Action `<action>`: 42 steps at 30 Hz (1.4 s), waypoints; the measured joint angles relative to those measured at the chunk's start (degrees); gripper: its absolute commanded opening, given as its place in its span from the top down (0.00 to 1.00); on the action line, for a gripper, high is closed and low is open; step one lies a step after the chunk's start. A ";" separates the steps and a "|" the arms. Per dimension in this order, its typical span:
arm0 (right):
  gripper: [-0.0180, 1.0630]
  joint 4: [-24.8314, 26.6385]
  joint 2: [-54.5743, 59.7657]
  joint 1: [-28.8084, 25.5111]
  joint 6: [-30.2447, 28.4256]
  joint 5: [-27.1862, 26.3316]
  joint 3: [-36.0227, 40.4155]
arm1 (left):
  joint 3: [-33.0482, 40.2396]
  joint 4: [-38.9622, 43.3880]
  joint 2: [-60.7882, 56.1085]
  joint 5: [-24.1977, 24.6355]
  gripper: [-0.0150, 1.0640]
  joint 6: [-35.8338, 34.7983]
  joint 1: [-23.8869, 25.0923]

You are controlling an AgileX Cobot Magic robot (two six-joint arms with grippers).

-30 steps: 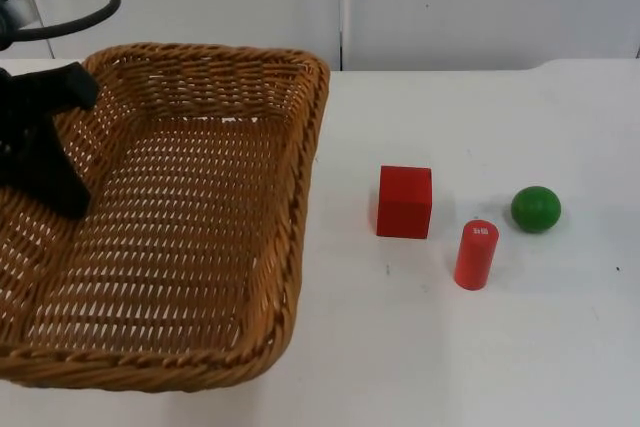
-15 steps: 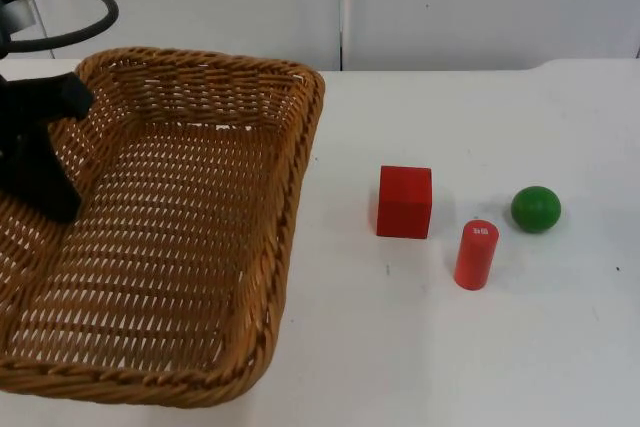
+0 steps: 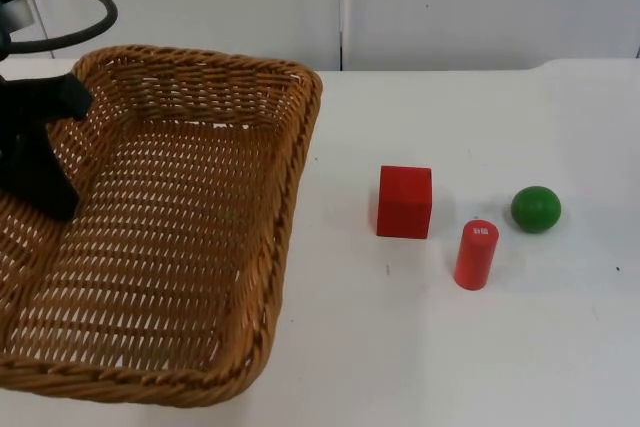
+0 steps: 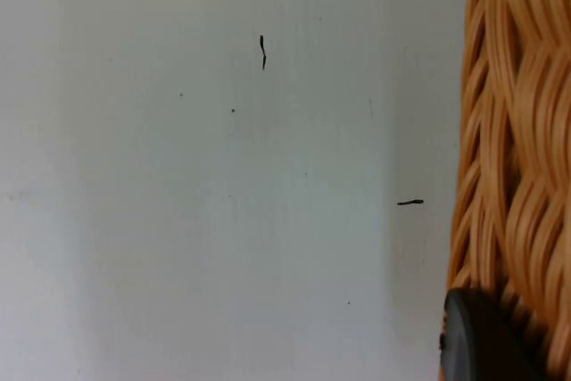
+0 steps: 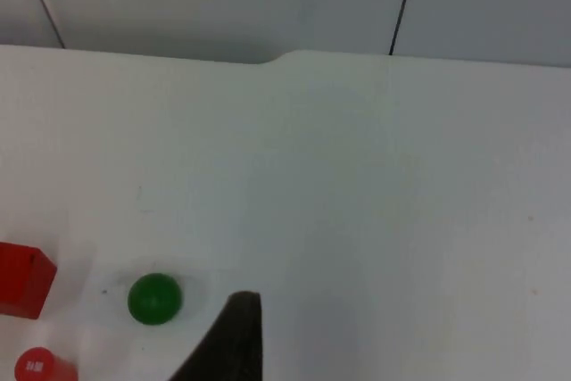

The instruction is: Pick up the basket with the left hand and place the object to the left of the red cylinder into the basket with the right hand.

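Basket [image 3: 180, 237] up in the left gripper [image 3: 35, 162], clamped on its rim.
Red cube [image 3: 405, 202], red cylinder [image 3: 476, 255] and green ball [image 3: 536, 209] stand unobstructed; right gripper's [image 5: 227, 345] fingers: can't tell.

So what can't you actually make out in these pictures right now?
- Basket: its left side and near corner run off the top view's edge.
- Left gripper: its jaws are hidden behind the basket rim.
- Red cylinder: cut off by the right wrist view's edge.
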 measured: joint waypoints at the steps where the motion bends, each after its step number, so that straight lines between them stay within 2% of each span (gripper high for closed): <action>1: 0.01 0.00 0.00 0.00 0.00 0.00 0.00 | 0.00 0.00 0.00 0.00 0.99 0.00 0.00; 3: 0.01 1.05 3.12 0.00 -1.74 0.00 -1.86 | 0.00 0.00 0.00 -0.24 0.99 0.00 0.00; 6: 0.01 5.08 8.32 0.00 -7.40 0.00 -4.42 | 0.00 0.00 0.00 -0.51 0.99 0.00 0.00; 7: 0.01 5.08 8.32 0.00 -7.40 0.00 -4.42 | 0.00 0.00 0.00 -0.51 0.99 0.00 0.00; 12: 0.01 16.15 16.37 0.00 -20.54 0.00 -6.91 | 0.00 -0.11 0.00 -1.74 0.99 0.00 0.00; 13: 0.01 16.15 16.37 0.00 -20.54 0.00 -6.91 | 0.00 -0.11 0.00 -1.74 0.99 0.00 0.00; 17: 0.01 21.88 23.57 0.00 -26.19 -0.12 -9.08 | 0.00 -0.21 0.00 -2.21 0.99 0.00 0.00; 25: 0.01 23.01 34.51 4.42 -31.65 -0.77 -13.59 | 0.00 -0.24 0.00 -3.59 0.99 0.00 0.00; 30: 0.01 23.01 43.08 8.94 -33.60 -2.89 -19.07 | 0.00 -0.45 0.00 -3.72 0.99 0.00 0.00; 42: 0.01 23.01 58.38 15.54 -41.07 -3.56 -30.13 | 0.00 -0.66 0.00 -4.04 0.99 -0.56 0.00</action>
